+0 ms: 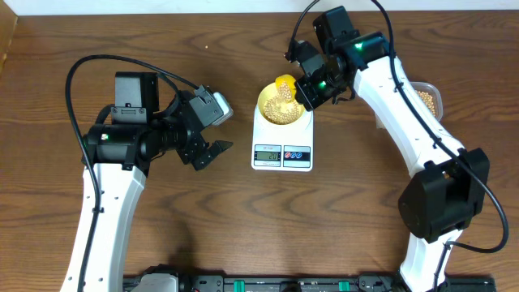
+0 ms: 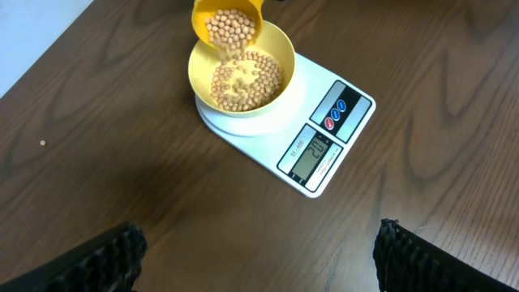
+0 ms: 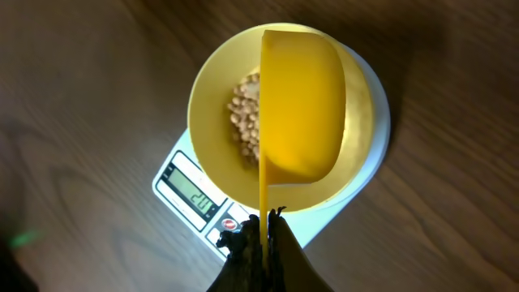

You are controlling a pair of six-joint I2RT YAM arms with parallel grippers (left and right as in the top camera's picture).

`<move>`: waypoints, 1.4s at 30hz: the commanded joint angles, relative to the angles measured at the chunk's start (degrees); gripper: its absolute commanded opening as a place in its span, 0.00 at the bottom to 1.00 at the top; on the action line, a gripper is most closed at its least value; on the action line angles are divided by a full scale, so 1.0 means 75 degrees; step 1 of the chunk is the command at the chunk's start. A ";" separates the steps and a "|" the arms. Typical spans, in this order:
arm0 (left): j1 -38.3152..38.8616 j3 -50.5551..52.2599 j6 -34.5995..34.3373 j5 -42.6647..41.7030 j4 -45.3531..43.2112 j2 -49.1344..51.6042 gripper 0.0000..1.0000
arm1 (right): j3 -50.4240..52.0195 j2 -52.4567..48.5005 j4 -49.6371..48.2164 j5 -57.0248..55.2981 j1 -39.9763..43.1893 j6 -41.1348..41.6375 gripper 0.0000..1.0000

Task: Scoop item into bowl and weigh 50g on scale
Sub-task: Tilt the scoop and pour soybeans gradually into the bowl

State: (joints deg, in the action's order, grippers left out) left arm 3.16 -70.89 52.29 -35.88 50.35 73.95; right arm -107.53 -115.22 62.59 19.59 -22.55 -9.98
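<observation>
Scoop (image 3: 302, 105) clamped in right gripper (image 3: 263, 234), tipping beans (image 2: 243, 81) into bowl (image 2: 281, 50) on scale (image 2: 308, 85); left gripper (image 2: 259, 272) open, empty, at scale's 9 o'clock.

I read this as a robotics lab: a white-and-black left arm (image 1: 101, 211) and right arm (image 1: 405, 105) flank a dark brown wood-grain worktop (image 1: 243, 227). It carries a white digital kitchen scale (image 1: 282, 139).

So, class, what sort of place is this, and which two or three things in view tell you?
Probably a robotics lab workbench, not a kitchen: a left arm and right arm stand at a wooden table, and a scoop pours beans into a bowl on a digital scale.
</observation>
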 commanded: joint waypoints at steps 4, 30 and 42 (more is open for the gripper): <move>-0.0032 0.0055 -0.0073 -0.0099 0.0015 0.0058 0.92 | -0.0178 0.0073 -0.0149 -0.0230 -0.0038 -0.0140 0.01; -0.0032 0.0055 -0.0076 -0.0099 0.0015 0.0058 0.92 | -0.0178 0.0073 -0.0338 -0.0434 -0.0163 -0.0609 0.01; -0.0032 0.0055 -0.0076 -0.0099 0.0015 0.0058 0.92 | -0.0178 0.0073 -0.0332 -0.0801 -0.0358 -0.0970 0.01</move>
State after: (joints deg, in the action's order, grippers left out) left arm 3.16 -70.89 52.29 -35.88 50.35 73.95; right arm -107.53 -115.22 60.18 14.37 -24.67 -15.73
